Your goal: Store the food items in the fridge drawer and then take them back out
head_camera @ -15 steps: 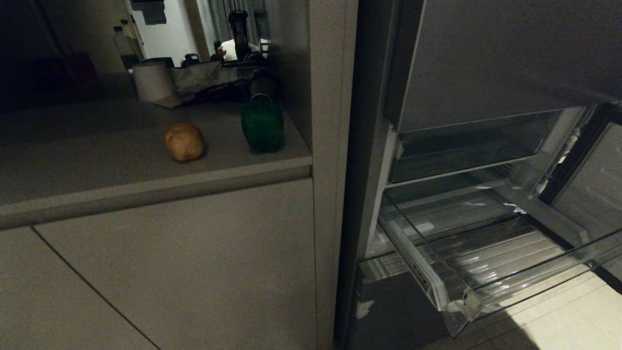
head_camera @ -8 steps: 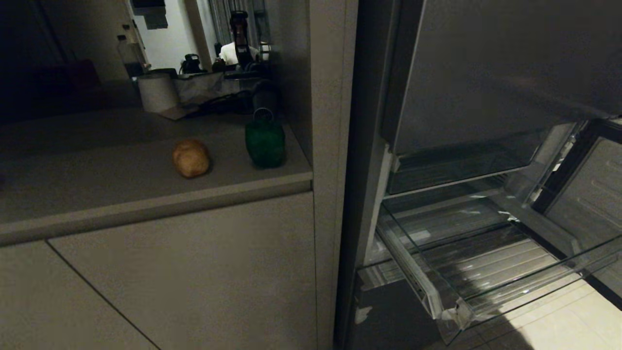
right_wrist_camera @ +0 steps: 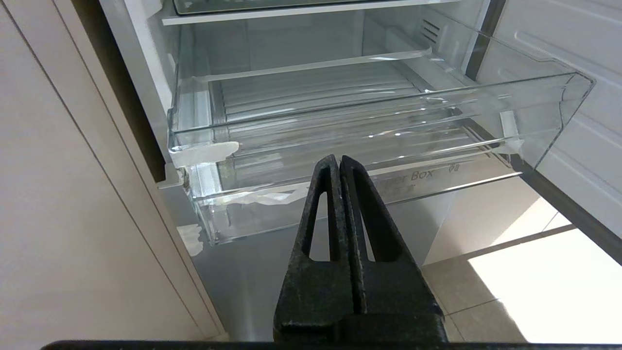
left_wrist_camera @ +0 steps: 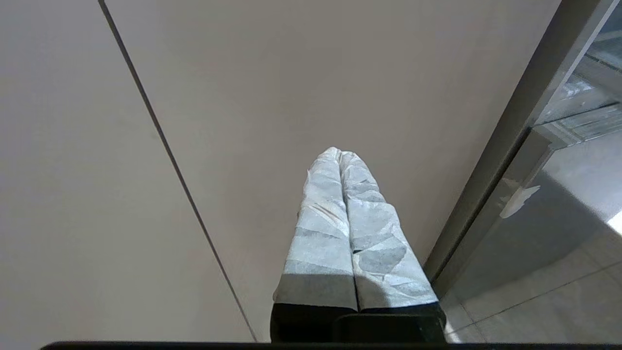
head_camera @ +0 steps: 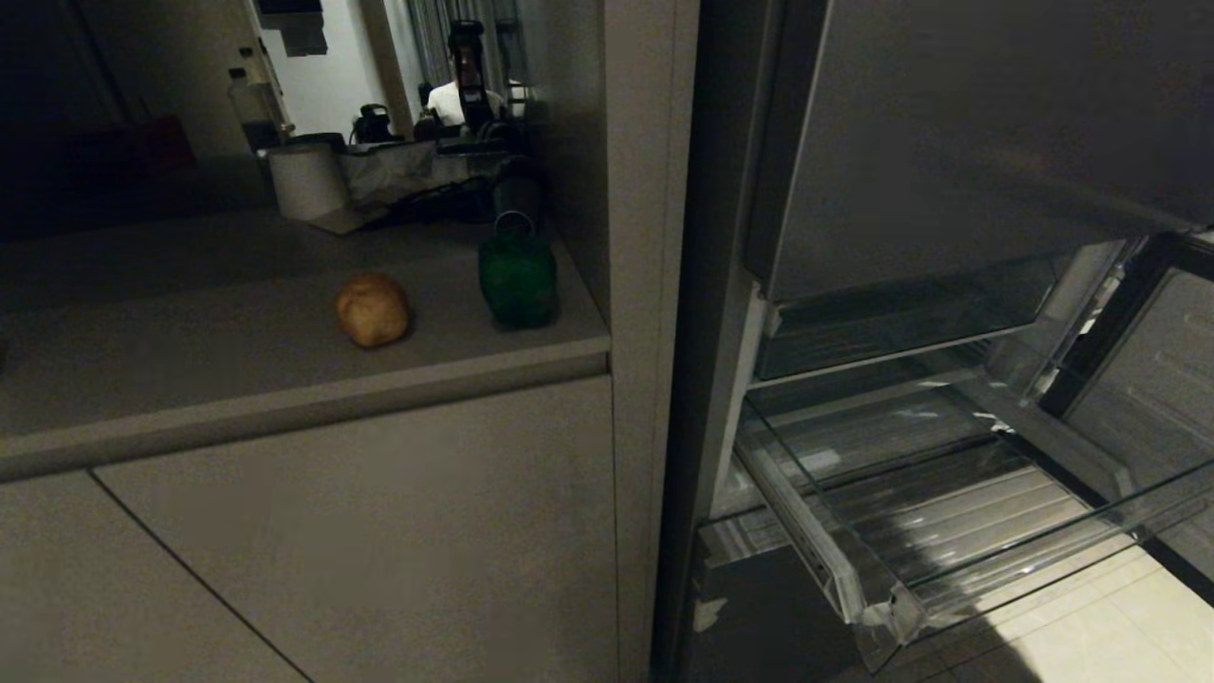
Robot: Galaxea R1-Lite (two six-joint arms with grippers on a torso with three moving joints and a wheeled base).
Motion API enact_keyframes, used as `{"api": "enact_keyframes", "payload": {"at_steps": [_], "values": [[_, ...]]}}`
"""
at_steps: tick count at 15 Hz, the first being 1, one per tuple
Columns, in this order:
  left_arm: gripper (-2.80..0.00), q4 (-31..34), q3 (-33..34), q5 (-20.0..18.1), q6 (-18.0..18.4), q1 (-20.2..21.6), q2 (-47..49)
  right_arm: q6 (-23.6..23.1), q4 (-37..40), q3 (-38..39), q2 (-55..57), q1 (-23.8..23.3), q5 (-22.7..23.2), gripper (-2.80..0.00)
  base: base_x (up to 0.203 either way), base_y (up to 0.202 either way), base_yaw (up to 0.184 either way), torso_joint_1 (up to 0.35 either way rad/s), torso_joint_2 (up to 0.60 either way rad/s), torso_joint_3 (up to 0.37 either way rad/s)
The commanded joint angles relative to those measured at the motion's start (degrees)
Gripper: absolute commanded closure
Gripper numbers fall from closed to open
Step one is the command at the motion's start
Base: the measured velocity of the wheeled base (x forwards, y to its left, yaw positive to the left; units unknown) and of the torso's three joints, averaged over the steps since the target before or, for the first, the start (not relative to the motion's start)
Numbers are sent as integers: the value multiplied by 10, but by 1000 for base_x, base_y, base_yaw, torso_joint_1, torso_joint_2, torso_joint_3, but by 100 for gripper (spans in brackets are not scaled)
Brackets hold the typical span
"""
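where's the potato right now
In the head view the potato sits on the counter at left, just left of the green pepper, outside the open, empty fridge drawer.

Wide clear plastic fridge drawer (right_wrist_camera: pixel 379 112): glossy, ribbed floor. Rounded tan potato (head_camera: pixel 373 309): dull, rough skin. Dark green pepper-shaped item (head_camera: pixel 517 278): slight sheen. Beige countertop (head_camera: pixel 190 351) and cabinet fronts (left_wrist_camera: pixel 291 73): smooth, matt.
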Motion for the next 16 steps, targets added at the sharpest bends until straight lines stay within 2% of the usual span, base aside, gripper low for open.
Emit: {"api": "enact_keyframes", "payload": {"at_steps": [1, 4, 8, 9, 13, 16], "values": [[0, -6, -41, -11, 4, -1, 5, 0, 0, 18, 0, 0, 0, 0, 0, 0, 0, 0, 0, 0], [0, 8, -146, -57, -19, -5, 96, 0, -1, 18, 0, 0, 0, 0, 0, 0, 0, 0, 0, 0], [0, 8, -224, -98, -36, -59, 302, 0, -1, 18, 0, 1, 0, 0, 0, 0, 0, 0, 0, 0], [-280, 3, -245, -102, -40, -68, 357, 0, 0, 18, 0, 0, 0, 0, 0, 0, 0, 0, 0, 0], [-280, -40, -358, -105, -71, -83, 568, 0, 0, 18, 0, 0, 0, 0, 0, 0, 0, 0, 0, 0], [-280, -56, -467, -42, -84, -88, 723, 0, 0, 18, 0, 0, -1, 0, 0, 0, 0, 0, 0, 0]]}}
